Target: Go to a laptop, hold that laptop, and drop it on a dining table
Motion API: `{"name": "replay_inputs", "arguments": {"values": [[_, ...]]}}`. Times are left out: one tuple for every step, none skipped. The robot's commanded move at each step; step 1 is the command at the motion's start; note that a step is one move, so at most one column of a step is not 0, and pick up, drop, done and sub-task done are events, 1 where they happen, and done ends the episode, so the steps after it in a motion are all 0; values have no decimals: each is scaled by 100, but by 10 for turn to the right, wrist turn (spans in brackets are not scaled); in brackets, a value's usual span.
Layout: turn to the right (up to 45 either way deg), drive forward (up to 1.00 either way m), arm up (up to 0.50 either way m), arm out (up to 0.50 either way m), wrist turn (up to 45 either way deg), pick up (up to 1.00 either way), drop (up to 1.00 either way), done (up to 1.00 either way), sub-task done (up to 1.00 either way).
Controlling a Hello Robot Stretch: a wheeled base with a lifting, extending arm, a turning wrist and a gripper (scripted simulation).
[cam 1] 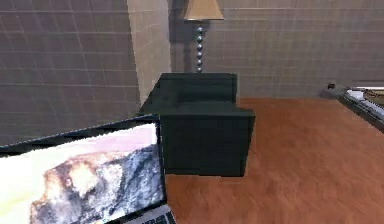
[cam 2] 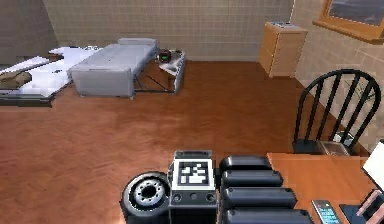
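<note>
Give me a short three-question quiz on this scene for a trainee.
1. True or false: the laptop stands open, with a picture on its screen.
2. What stands behind the armchair? A) a lamp B) a fridge C) a bicycle
3. Fill in: in the arm side view, the black chair stands at a wooden ____.
Key: 1 true; 2 A; 3 table.

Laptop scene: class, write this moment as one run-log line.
laptop: open, forward view's lower left | armchair: dark, ahead | table: wooden, arm side view's lower right, chair beside it
</note>
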Motion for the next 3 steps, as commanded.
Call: {"name": "replay_inputs", "arguments": {"values": [[450,0,0,0,0,0,0,0,0],[300,0,0,0,0,0,0,0,0],[0,0,0,48,0,0,0,0,0]]}}
